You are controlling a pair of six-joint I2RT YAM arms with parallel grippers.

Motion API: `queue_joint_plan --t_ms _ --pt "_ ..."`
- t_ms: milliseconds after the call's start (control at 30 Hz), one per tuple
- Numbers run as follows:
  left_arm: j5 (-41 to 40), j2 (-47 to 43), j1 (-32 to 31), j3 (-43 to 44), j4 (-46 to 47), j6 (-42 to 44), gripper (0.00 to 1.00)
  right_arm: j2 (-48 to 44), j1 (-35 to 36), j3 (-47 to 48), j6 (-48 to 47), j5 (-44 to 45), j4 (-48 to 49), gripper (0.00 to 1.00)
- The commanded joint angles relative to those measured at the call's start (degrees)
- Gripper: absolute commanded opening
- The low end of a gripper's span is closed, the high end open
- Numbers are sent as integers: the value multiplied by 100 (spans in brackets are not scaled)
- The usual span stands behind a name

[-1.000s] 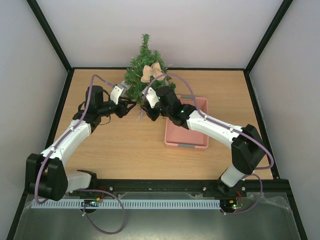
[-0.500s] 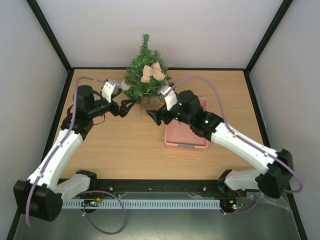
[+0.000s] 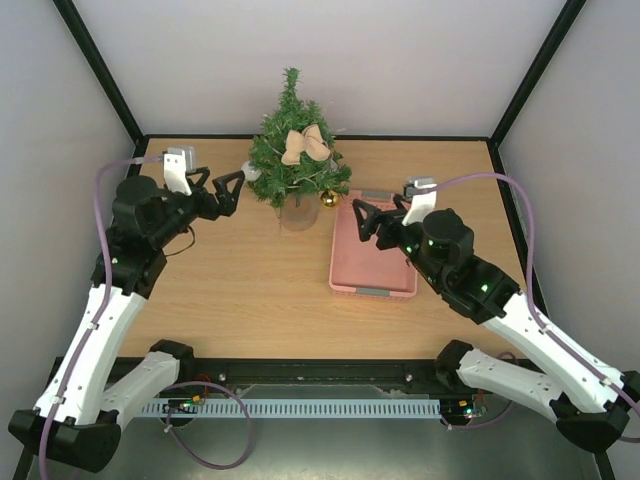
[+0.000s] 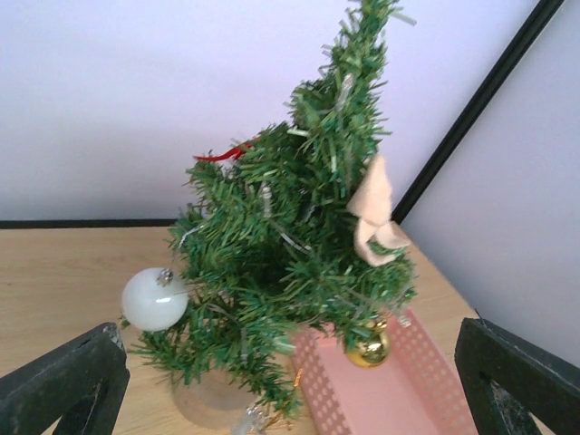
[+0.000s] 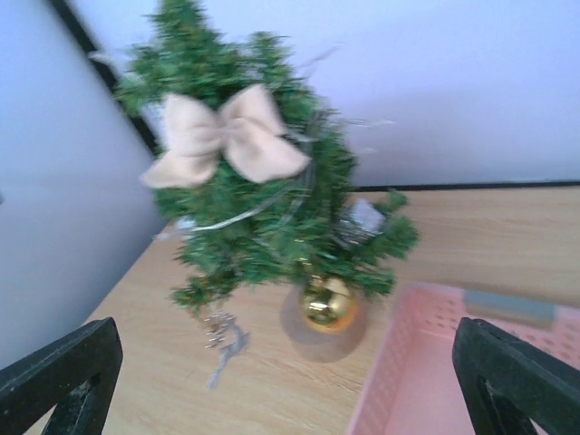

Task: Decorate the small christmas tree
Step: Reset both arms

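The small christmas tree [image 3: 293, 150] stands on its clear round base [image 3: 299, 214] at the back middle of the table. It carries a beige bow [image 3: 305, 145], a gold ball [image 3: 328, 199] low on its right side and a white ball [image 4: 154, 299] on its left. A silver ornament [image 5: 220, 343] dangles from a low branch. My left gripper [image 3: 226, 187] hovers open just left of the tree and holds nothing. Over the pink basket [image 3: 373, 277], to the right of the tree, my right gripper [image 3: 377, 214] is open and empty. Both point at the tree and touch nothing.
The pink basket's inside looks bare; a grey label [image 5: 507, 306] sits on its far rim. The basket's left edge lies close to the tree base. Black frame posts [image 3: 512, 105] and pale walls close in the back and sides.
Both grippers opened and drew back from the tree, the left to the left, the right to the right over the basket. The gold ball now hangs in plain view on the tree.
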Motion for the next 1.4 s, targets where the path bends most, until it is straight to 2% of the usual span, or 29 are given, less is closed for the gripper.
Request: queue_joint_plan --t_ms 0,233,400,733,1367 --pt "286 -156 -5 299 -393 -475 100 -330 24 -342 1256 1399 -652 98" --pt "-89 -744 -15 -301 -418 -944 100 -521 26 -390 1498 2207 -1064 98" --pt "-283 -1064 -15 -462 -578 -839 100 -588 26 -363 1494 2178 -1003 98" --pt "-77 -892 -17 -505 -506 -819 100 -849 23 -566 1473 2137 -509 98" --pt "23 -735 -12 -273 -553 -796 100 -981 28 -416 1357 2424 -599 98"
